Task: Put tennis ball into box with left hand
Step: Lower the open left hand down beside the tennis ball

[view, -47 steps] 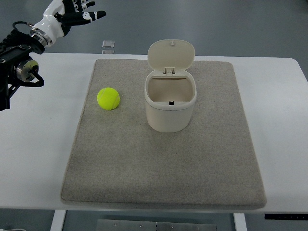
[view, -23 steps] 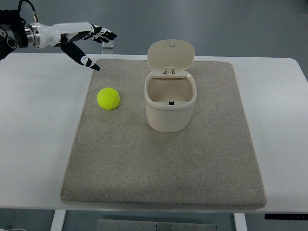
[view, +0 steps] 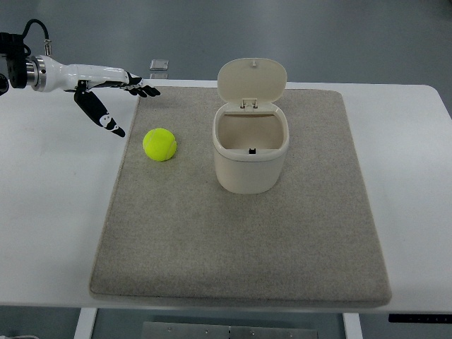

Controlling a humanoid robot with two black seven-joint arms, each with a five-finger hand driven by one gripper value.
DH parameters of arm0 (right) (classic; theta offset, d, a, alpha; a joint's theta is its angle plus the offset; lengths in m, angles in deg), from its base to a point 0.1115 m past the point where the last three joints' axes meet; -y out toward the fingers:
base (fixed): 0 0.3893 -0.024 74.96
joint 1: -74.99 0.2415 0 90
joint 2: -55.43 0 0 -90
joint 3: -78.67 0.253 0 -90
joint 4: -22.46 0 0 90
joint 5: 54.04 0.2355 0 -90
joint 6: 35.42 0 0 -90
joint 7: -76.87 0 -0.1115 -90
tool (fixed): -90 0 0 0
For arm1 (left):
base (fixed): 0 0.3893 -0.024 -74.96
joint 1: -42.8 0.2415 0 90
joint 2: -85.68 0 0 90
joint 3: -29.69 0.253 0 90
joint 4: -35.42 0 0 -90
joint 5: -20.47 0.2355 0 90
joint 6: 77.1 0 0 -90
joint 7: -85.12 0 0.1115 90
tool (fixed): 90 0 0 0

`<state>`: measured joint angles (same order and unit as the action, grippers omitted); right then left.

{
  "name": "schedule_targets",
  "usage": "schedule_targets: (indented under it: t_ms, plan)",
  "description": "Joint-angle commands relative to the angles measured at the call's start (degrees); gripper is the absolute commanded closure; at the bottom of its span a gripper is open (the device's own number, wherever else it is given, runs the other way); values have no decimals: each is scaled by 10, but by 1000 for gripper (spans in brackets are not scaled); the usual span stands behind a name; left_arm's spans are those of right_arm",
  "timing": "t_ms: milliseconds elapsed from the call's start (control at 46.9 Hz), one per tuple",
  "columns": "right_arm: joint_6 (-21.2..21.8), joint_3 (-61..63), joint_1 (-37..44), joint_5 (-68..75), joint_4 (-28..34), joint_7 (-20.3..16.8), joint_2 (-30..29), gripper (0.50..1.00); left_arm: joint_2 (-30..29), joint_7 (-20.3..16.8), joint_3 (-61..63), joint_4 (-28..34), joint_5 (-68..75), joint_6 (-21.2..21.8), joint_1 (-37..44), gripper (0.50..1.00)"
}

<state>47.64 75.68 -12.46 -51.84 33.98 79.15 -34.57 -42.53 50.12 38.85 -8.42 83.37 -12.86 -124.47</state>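
fingers (view: 145, 90) of the left hand (view: 106, 88) spread open, empty, beside the tennis ball (view: 159, 144) on the mat (view: 240, 240).

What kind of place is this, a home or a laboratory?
Probably a robot test lab, not a home: a plain white table with a grey mat, only a ball and an open box laid out, and a bare grey floor behind.

The white-shelled left hand (view: 113, 88) with black fingertips reaches in from the left edge, fingers (view: 145, 90) spread flat, thumb angled down, holding nothing.
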Motion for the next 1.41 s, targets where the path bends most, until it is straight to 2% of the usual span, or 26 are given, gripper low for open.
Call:
schedule_targets:
  t_ms: [0, 384, 555, 683, 1387]
  plan:
    - [0, 0, 0, 0, 0, 0, 0, 599, 1, 0, 2, -1, 3, 0, 4, 549]
    - [0, 0, 0, 0, 0, 0, 0, 599, 13, 0, 4, -4, 5, 8, 12, 553]
    - [0, 0, 0, 0, 0, 0, 0, 599, 31, 0, 5, -1, 7, 60, 41, 557]
    - [0, 0, 0, 0, 0, 0, 0, 599, 41, 0, 5, 0, 6, 72, 50, 557]
    - [0, 0, 0, 0, 0, 0, 0, 599, 50, 0, 4, 2, -81, 62, 81, 557]
